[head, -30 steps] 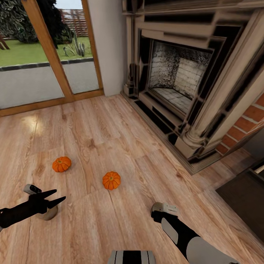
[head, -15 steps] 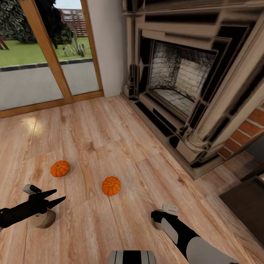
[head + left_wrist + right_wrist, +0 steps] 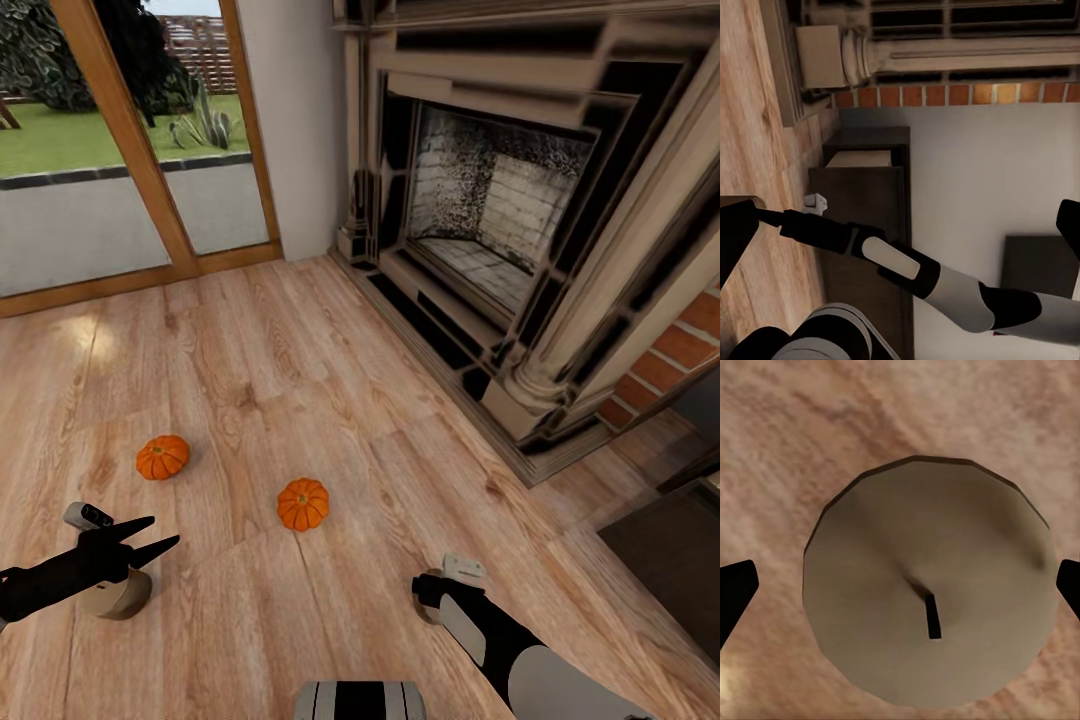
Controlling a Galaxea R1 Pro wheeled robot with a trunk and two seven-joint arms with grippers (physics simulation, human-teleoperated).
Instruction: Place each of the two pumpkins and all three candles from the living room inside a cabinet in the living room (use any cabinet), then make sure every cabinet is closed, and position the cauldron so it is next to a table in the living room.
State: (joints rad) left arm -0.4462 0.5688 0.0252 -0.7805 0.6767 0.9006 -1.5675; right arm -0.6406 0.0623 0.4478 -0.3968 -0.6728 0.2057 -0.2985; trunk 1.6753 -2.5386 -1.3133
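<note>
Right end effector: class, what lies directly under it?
Under the open right end effector stands a beige candle with a dark wick, upright on the wood floor. The candle's sides and base are mostly hidden.

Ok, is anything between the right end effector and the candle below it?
Nothing visible does. The right end effector hangs open straight over the candle, one fingertip off each side, and the candle stands on the wood floor.

arms (image 3: 500, 640): black, white panels (glossy) | fingers (image 3: 150, 535): black, seemingly pointed
</note>
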